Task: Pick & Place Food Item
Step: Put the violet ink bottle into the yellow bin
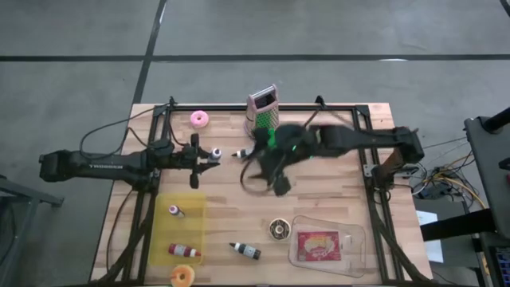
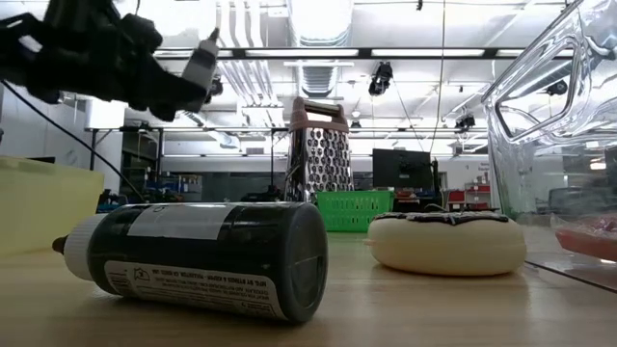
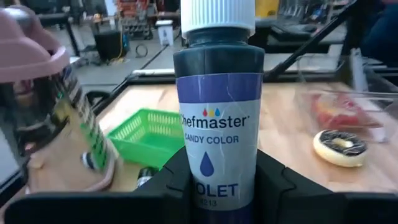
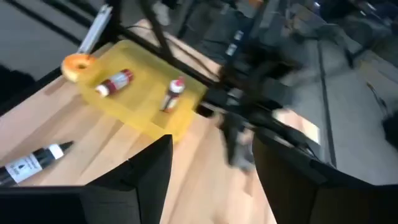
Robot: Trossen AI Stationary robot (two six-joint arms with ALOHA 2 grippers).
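The left gripper [image 1: 209, 154] is hovering over the table's [image 1: 335, 191] left-centre, its fingers [image 3: 283, 186] clamping a violet bottle [image 3: 219, 118] of candy colour with a white cap; in the low view that bottle [image 2: 201, 60] is hanging high above the wood. The right gripper [image 1: 275, 171] is sitting near the table's middle, just below the grater [image 1: 263, 112] and the green basket [image 1: 275, 137], and its two fingers [image 4: 146, 180] are standing apart with nothing between them.

A yellow tray [image 1: 182, 227] is lying at the front left, holding one small upright bottle [image 1: 174, 210] and a red bottle [image 1: 184, 251] on its side. An orange donut [image 1: 182, 277] is resting just beside the tray's front edge. A black bottle [image 1: 246, 250] is lying on bare wood between the tray and a clear container [image 1: 327, 245], which is holding a red food item [image 1: 318, 245]. A chocolate donut [image 1: 279, 229] is sitting just beside that container. A pink donut [image 1: 199, 119] is lying at the far left edge, well apart from the rest
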